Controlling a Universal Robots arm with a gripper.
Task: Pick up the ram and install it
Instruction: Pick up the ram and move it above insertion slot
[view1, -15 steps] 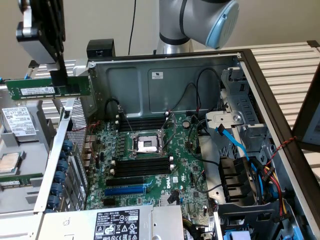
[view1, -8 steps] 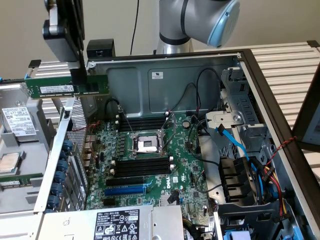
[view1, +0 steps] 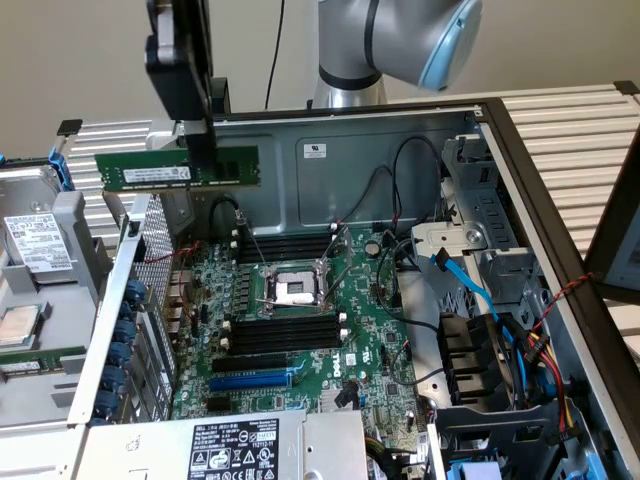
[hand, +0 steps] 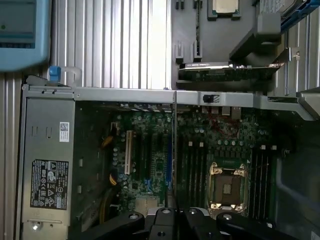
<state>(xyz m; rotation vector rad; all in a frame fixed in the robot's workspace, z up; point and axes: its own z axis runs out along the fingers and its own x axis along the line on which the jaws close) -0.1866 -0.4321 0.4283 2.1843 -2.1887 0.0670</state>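
ram (view1: 178, 169) hangs in the air in your jaws: a long, thin green board stick with a white barcode label along its face. the jaws are pinched nearly shut on it. flat black fingers (view1: 201, 140) come down across its face a little toward the exterior view's right of its middle, and the stick sits level. it is lifted well clear of the motherboard (view1: 300, 340), up by the case's far wall (view1: 400, 150) toward the exterior view's left. in the wrist view you see the ram (hand: 175, 150) edge-on, a thin line running the same way as the long black memory slots (hand: 192, 170) beneath it.

below, the green motherboard is crowded with small parts. the square metal cpu socket (view1: 297, 290) sits between two banks of black memory slots (view1: 285, 330). a blue expansion slot (view1: 250, 381) lies nearer the power supply (view1: 235, 450) with its white and black labels. the case is smooth grey sheet metal, and a perforated panel (view1: 150, 245) rises along the exterior view's left side, just under the ram. black wires and a flat blue cable (view1: 465, 285) loop over the drive bay on the exterior view's right. the case rests on a ribbed metal worktop (view1: 570, 130).
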